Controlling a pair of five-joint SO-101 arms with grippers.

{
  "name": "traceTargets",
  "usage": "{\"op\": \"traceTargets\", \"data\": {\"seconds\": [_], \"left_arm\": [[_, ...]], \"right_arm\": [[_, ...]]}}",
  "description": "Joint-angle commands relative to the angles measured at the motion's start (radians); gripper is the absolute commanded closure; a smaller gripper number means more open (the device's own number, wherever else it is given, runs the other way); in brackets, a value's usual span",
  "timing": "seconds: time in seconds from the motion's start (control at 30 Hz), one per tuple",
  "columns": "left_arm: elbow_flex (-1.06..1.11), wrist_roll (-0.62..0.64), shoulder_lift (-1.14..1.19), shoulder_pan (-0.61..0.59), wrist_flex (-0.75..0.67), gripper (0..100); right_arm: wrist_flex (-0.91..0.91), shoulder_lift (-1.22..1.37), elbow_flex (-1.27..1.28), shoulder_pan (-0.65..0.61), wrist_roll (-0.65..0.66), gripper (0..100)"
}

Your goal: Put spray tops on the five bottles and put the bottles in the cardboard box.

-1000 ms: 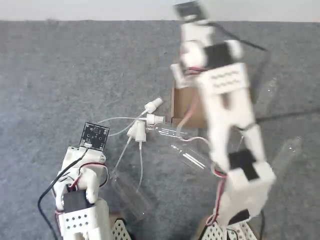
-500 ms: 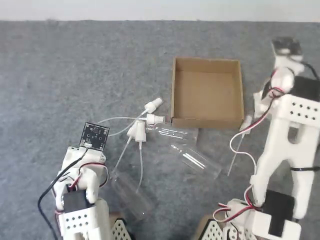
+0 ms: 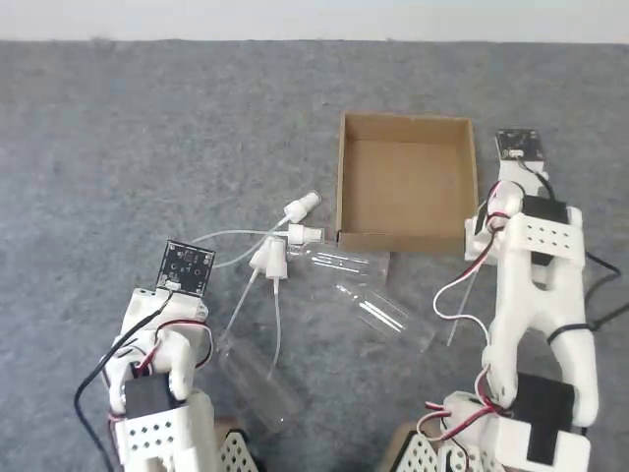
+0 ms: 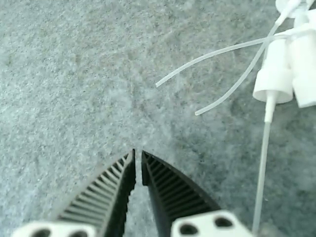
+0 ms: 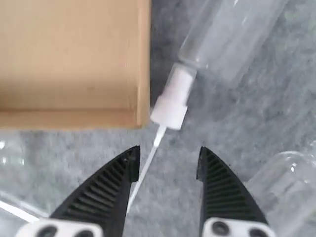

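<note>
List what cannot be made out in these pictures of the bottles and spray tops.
High view: the right arm covers the spray top and bottle beside the cardboard box.
Right wrist view: a second bottle is cut off by the edge.
Left wrist view: spray tops run off the edge, so their count is unclear.

Grey carpet (image 3: pixel 147 128) with cardboard box (image 3: pixel 405 239), spray tops (image 3: pixel 306 234) and bottles (image 3: pixel 378 310) just beside its near corner.

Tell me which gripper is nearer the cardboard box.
Right. The right gripper sits just off the cardboard box corner; the left gripper is well away, by the loose spray tops.
</note>
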Motion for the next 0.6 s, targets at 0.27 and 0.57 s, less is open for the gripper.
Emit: {"op": "traceTargets", "data": {"seconds": [0.27, 0.57], "left_arm": [[-0.012, -0.009, 0.005, 0.002, 0.003, 99], [-0.012, -0.009, 0.005, 0.002, 0.003, 99]], "right_arm": [[-0.097, 0.200, -0.095, -0.004, -0.098, 75.3], [-0.099, 0.337, -0.161, 0.028, -0.107, 81.7]]}}
